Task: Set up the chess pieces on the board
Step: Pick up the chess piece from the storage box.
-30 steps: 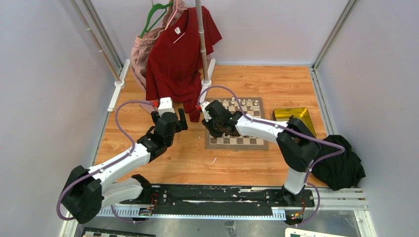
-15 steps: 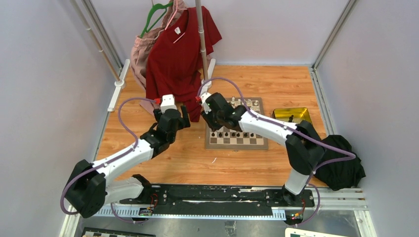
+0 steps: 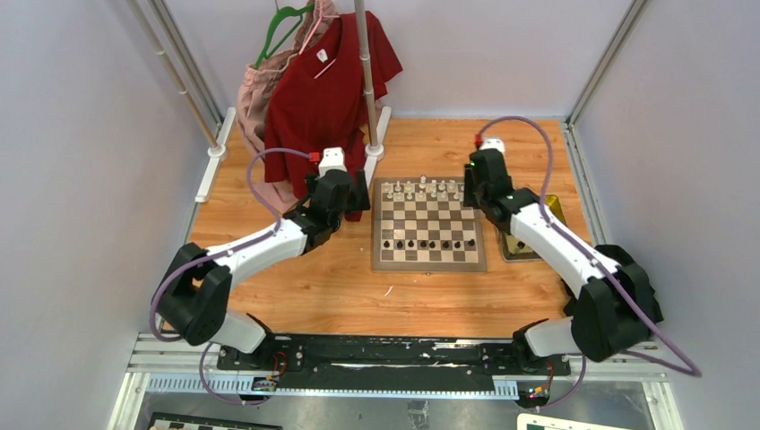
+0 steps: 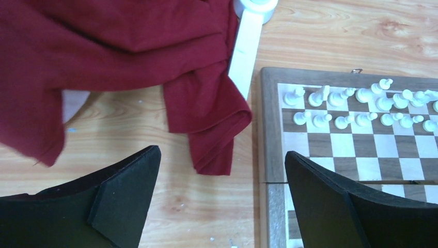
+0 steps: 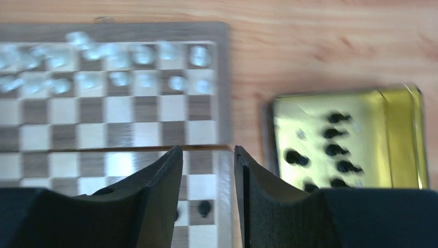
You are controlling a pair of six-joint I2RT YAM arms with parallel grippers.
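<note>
Chess pieces [image 4: 361, 106] this small should be light, hard and glossy, quick to tip or skid. Pinch each one low on the stem, just above the base, squeeze gently, and come straight down so the neighbours stay upright.

Your left gripper [image 4: 222, 152] hovers over the table [image 4: 155, 129] just left of the board [image 4: 268, 129], beside the hem of a red shirt [image 4: 129, 46]. Its fingers are spread wide and hold nothing.

On the board, the white pieces [image 3: 426, 190] fill the two far rows, cream figures crowded close together. A row of black pieces [image 3: 430, 243] stands towards the near edge, dark and shiny.

Your right gripper [image 5: 206, 150] hangs over the board's right edge, fingers a little apart with nothing between them.

Just right of the board, the gold tray [image 5: 408, 134] holds more black ones, blurred in the wrist view. Those look like what remains for you to place.
</note>
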